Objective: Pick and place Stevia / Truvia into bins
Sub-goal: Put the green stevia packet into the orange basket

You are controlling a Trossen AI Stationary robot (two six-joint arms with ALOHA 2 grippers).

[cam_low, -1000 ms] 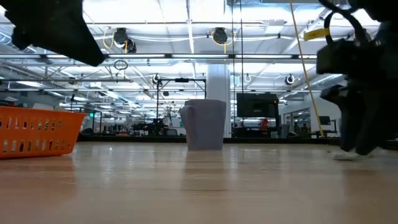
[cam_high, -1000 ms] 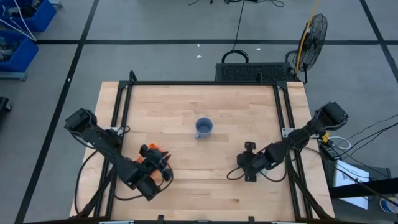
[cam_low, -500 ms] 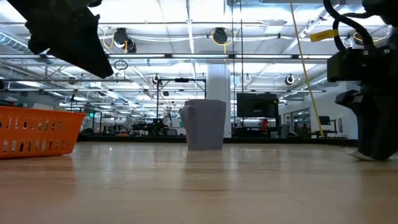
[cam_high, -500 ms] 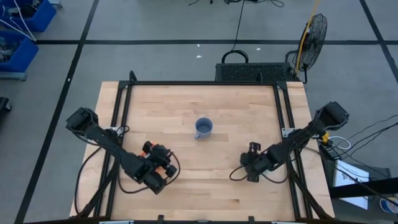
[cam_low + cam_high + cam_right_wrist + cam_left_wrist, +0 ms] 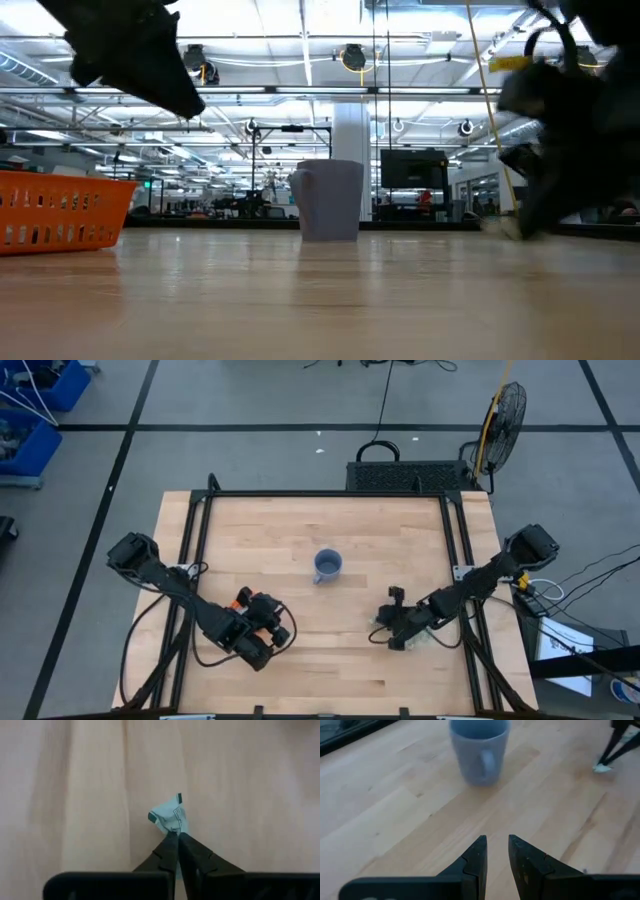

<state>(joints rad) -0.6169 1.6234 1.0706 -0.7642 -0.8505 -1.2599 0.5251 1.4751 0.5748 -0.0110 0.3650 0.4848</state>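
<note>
Right gripper [image 5: 176, 836] pinched closed on one pale green-and-white Stevia packet [image 5: 169, 817], holding it by one end. The packet is crumpled; its long axis runs out past the fingertips, roughly in line with them, above bare counter [image 5: 75, 795]. In the high view this gripper [image 5: 390, 630] sits right of centre. Left gripper [image 5: 496, 851] narrow, a slim gap between fingers, nothing held, facing the blue-grey mug [image 5: 479, 750]. Orange bin [image 5: 62, 210] stands on the counter's left side, mostly hidden beneath the left arm in the high view.
</note>
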